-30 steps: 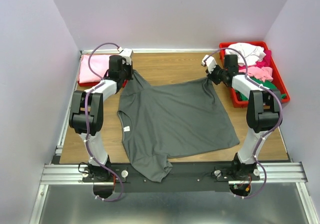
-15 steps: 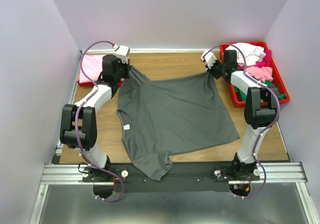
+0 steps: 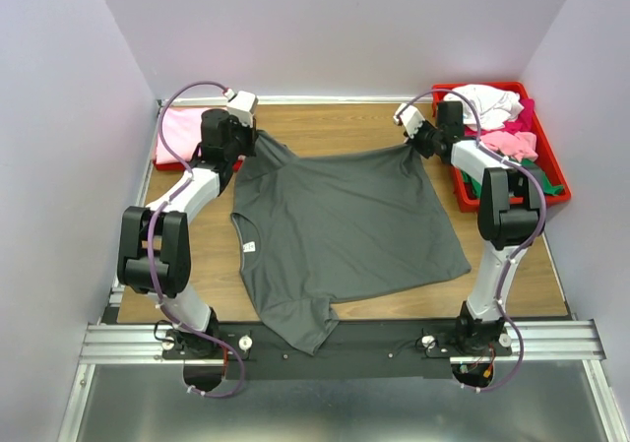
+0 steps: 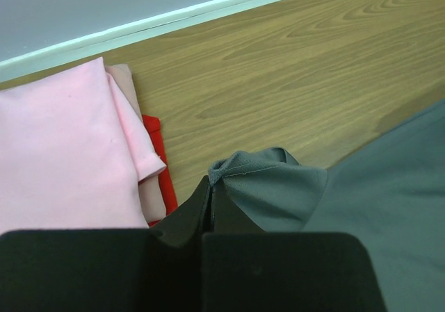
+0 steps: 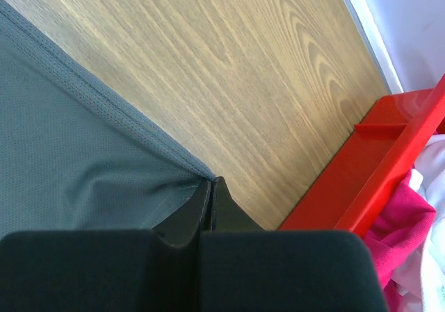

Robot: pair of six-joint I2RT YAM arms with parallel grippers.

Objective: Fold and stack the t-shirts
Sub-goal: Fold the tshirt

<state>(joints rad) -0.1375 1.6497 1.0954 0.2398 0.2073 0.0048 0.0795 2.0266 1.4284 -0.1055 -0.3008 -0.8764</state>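
Dark grey cloth covers most of the wooden surface (image 3: 335,127). The large dark grey t-shirt (image 3: 345,225) lies spread between the two arms. Its neck opening, with the small white label (image 3: 249,249), is turned toward the left arm, and one sleeve (image 3: 305,329) drapes over the near edge.

The left claw (image 4: 211,187) is pressed together on a bunched fold at the shirt's far left corner, and a stitched hem pokes out just past its tips. The right claw (image 5: 211,183) likewise pinches the far right corner, where the hem runs straight into its tips. Both pinched corners seem raised a little off the wood, though the overhead view does not settle it.

Just beside the left claw, a folded pink t-shirt (image 4: 62,145) rests on a red tray (image 4: 158,166) at the far left corner of the surface. At the far right, a second red tray (image 5: 334,201) holds a loose heap of t-shirts (image 3: 487,102) in white, pink, magenta and green, close beside the right claw.
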